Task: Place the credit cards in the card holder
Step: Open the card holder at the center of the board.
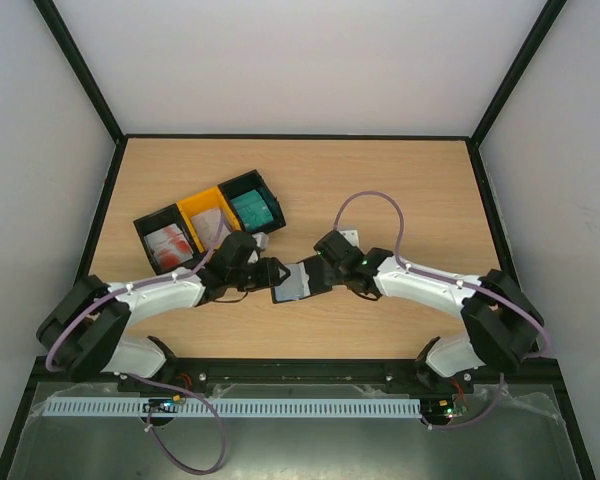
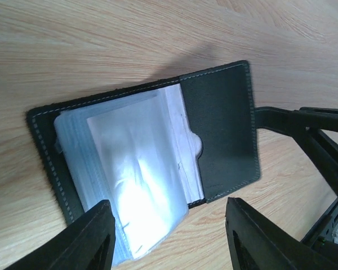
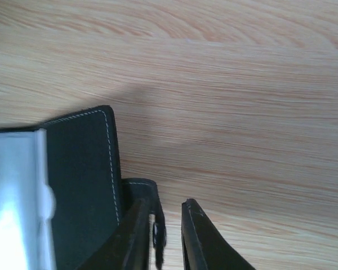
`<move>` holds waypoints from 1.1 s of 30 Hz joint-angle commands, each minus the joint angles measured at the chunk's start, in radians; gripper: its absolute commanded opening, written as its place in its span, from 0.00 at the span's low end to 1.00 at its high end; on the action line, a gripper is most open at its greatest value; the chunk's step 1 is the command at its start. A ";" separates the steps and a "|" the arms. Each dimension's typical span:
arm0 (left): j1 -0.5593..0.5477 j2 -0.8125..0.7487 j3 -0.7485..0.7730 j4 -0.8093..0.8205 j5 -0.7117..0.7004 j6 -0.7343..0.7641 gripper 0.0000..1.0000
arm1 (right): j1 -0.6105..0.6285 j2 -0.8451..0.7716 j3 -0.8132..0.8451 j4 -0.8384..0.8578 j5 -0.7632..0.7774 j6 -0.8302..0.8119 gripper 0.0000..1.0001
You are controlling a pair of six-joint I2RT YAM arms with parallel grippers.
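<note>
Right gripper holds up the card holder (image 2: 219, 124); wrist views alone show left gripper (image 2: 169, 205) gaping, right gripper (image 3: 168, 203) barely parted.

Reaching inward now, left arm (image 1: 155, 292) and right arm (image 1: 430, 287) almost nose to nose. The left gripper (image 2: 169, 202) has jaws wide; the right gripper (image 3: 168, 203) shows just a crack.

We can read nothing anywhere (the credit cards (image 1: 168, 245) beyond the left claw (image 1: 276, 273) are too small).
</note>
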State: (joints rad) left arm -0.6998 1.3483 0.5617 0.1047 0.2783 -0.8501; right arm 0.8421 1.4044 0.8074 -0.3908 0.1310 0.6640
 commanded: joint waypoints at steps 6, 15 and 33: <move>0.006 0.112 0.064 0.039 0.050 -0.030 0.48 | -0.006 -0.021 0.071 -0.082 0.140 -0.010 0.38; 0.006 0.141 0.066 0.025 0.043 -0.067 0.46 | -0.006 -0.053 0.063 0.068 -0.216 -0.068 0.43; 0.006 0.210 0.086 0.081 0.124 -0.083 0.52 | -0.005 -0.002 -0.016 0.118 -0.252 -0.010 0.43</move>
State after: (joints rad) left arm -0.6991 1.5467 0.6239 0.1570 0.3569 -0.9283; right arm 0.8379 1.3933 0.8047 -0.2897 -0.1322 0.6292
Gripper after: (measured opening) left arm 0.530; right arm 0.429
